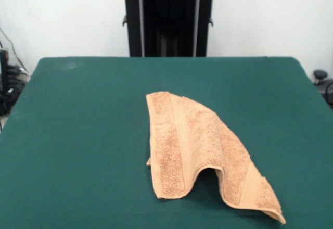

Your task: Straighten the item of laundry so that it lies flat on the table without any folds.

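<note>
Pincer and arm: we see neither of them; only the black pedestal stands at the far side of the worktop, with a red part just showing at the very top edge above a black curved bar, so we cannot tell whether the pincer is wide, narrow or holding anything

We find the towel lying on the dark green worktop, a little right of its middle and toward the near edge. It is not flat: the cloth is folded over itself into a rough wedge, narrow and rounded at the far end and spreading toward the camera. 1 woven band runs lengthwise along its left part. At the near side the hem arches up off the worktop, leaving a dark hollow beneath, and the right corner trails out to a point close to the picture's lower edge
</note>
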